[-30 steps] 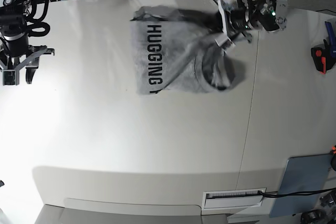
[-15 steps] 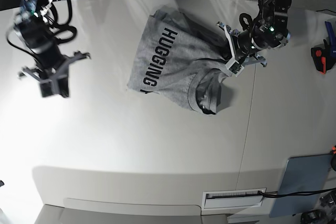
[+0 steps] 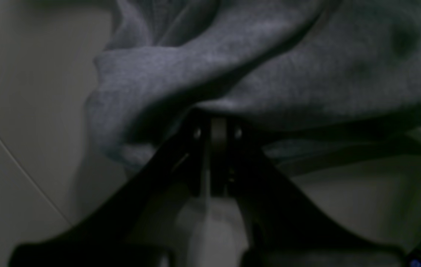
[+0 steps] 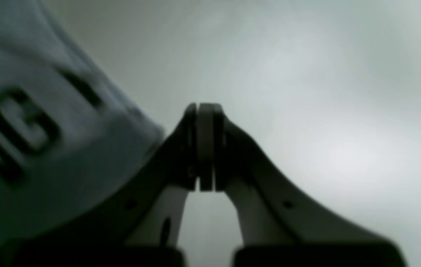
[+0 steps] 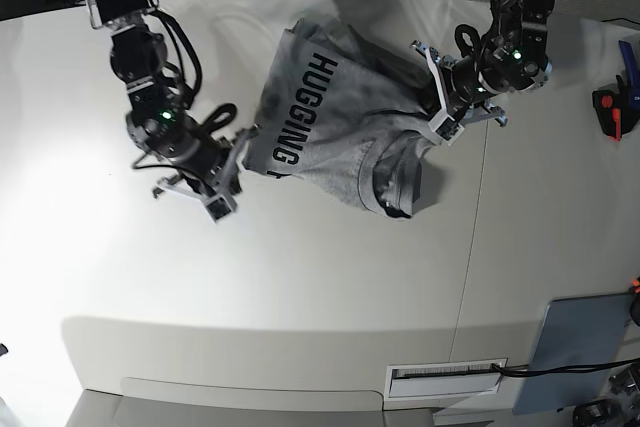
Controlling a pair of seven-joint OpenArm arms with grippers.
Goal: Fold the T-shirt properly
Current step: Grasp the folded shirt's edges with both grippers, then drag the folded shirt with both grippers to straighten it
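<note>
The heather-grey T-shirt point(image 5: 330, 127) lies rumpled at the back middle of the table, its black "HUGGING" print facing up and one part folded over near its right side. On the base view's right, my left gripper point(image 5: 435, 97) is shut on the shirt's right edge. The left wrist view shows the fabric point(image 3: 269, 66) bunched over the closed left gripper point(image 3: 216, 124). My right gripper point(image 5: 236, 169) is moving well above the table near the shirt's lower left corner. In the right wrist view the right gripper point(image 4: 205, 111) is shut with nothing between its fingers, and the printed cloth point(image 4: 47, 148) lies just left of it.
A red and black tool point(image 5: 608, 107) lies at the table's right edge. A grey-blue pad point(image 5: 580, 342) sits at the front right, with a white labelled slot point(image 5: 445, 377) near the front edge. Cables run along the back. A seam point(image 5: 475, 217) crosses the tabletop.
My right arm swung in from the far left to the shirt's lower left corner and its jaws closed. Earlier the left gripper dragged the shirt, turning it; since half a second ago it has held still.
</note>
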